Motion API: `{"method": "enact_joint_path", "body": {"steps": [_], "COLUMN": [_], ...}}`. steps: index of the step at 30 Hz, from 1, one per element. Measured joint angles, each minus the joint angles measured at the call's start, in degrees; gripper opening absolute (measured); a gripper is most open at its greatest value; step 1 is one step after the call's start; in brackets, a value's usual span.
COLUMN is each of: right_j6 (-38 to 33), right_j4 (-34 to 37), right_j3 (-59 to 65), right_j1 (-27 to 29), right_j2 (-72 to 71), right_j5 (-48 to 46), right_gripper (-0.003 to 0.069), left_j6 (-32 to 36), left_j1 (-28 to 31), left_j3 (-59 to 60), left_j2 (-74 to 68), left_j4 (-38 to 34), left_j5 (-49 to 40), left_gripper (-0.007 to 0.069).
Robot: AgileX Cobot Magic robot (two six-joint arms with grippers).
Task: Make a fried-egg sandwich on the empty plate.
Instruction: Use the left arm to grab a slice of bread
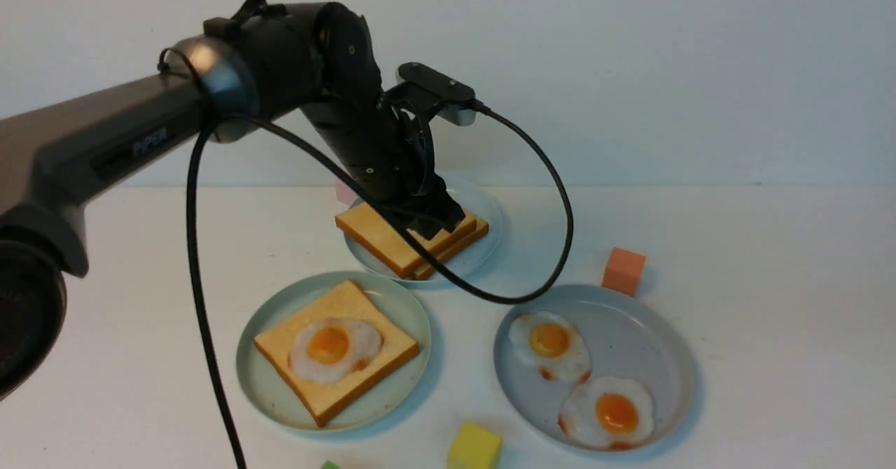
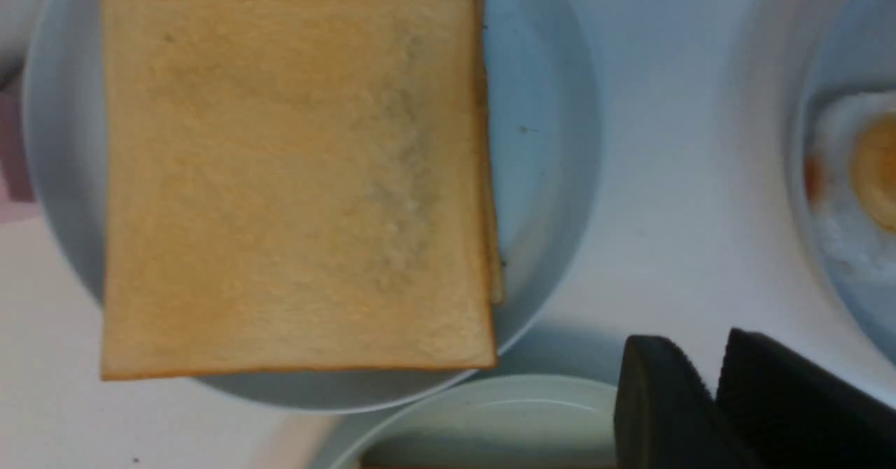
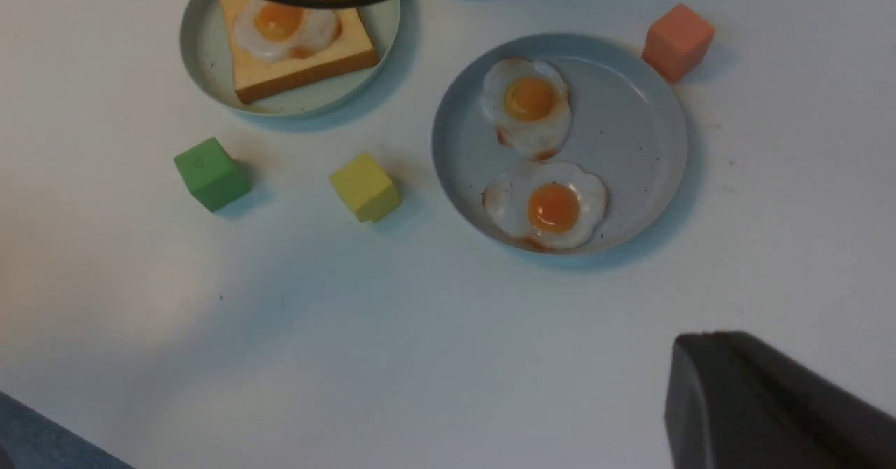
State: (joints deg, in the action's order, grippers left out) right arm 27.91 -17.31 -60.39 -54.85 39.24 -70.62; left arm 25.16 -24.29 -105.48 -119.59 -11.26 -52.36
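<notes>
The pale mint-green plate (image 1: 269,392) at the front left carries one toast slice (image 1: 350,385) with a fried egg (image 1: 334,348) lying on top. A fried-egg sandwich with the egg between two slices is not in view. Behind it, two plain toast slices (image 1: 381,234) are stacked on a light-blue plate (image 1: 476,252). My left gripper (image 1: 437,220) hovers over the right part of that stack; in the left wrist view the left gripper (image 2: 693,339) shows a narrow gap with nothing in it. My right gripper (image 3: 707,339) is shut and empty above bare table.
A grey-blue plate (image 1: 644,343) at the front right holds two more eggs (image 1: 549,343). An orange cube (image 1: 623,271), a yellow cube (image 1: 474,446), a green cube (image 3: 210,173) and a pink cube (image 1: 344,192) stand around the plates. The left arm's cable (image 1: 560,245) loops low over the table.
</notes>
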Motion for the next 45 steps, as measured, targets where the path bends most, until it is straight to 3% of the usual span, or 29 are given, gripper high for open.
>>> {"method": "enact_joint_path", "body": {"steps": [5,10,24,34,45], "right_j6": [-0.05,-0.05,0.12,0.12,0.25], "right_j4": [-0.37,-0.5,0.47,0.47,0.62], "right_j3": [0.0,0.0,0.13,0.18,0.18], "right_j1": [0.0,0.0,0.0,0.0,0.0], "right_j2": [0.0,0.0,0.0,0.0,0.0], "right_j5": [1.04,1.22,1.34,1.34,1.34], "right_gripper": [0.0014,0.0017,0.0025,0.0036,0.0036], "left_j6": [0.0,0.0,0.43,3.59,4.29], "left_j1": [0.0,0.0,0.0,0.0,-0.07], "left_j3": [-0.11,-0.11,-0.17,-0.17,-0.21], "left_j2": [-2.15,-4.07,-6.24,-9.07,-11.52], "left_j4": [4.19,7.17,7.37,6.03,8.23], "left_j5": [1.51,4.7,12.2,13.63,19.13], "left_gripper": [0.0313,0.0366,0.0377,0.0472,0.048]}}
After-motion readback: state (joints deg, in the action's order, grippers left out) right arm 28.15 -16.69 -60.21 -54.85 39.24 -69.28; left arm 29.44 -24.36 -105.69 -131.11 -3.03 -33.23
